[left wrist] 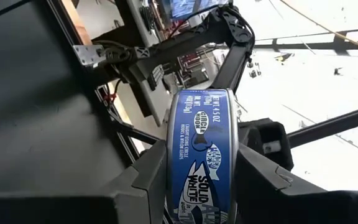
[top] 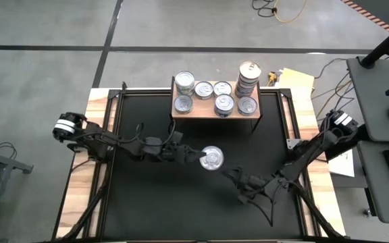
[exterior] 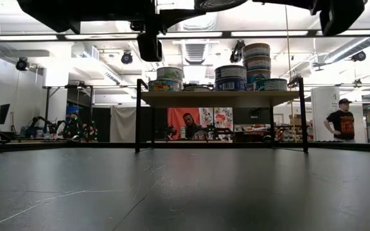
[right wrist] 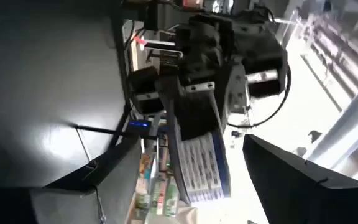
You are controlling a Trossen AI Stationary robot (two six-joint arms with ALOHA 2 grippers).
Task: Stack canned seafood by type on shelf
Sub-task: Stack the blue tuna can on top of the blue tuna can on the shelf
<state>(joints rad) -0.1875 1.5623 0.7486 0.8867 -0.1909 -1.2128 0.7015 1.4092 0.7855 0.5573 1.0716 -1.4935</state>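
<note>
I have one can pinched edge-on in my left tool, its fingers closed partway on the top and bottom faces so the blue label wraps between them; in my left wrist view the can stands on its rim between the two dark fingers. I hold it that way, I judge, so my right tool can take it by its side and put it on the shelf. It hangs in front of the shelf, well short of it, off the desk surface.

My right tool waits raised well above the desk, farther from the shelf than the held can and to its right, with its fingers spread and nothing between them.

On the shelf the cans sit sorted: a tall stack at the right rear corner, singles and short stacks toward the left. The low view shows the stacks on the wooden board.

The desk is matte black with wooden side edges. Beyond the shelf lies an open workshop with ceiling lights, and a person in dark clothes stands far off at the right.
</note>
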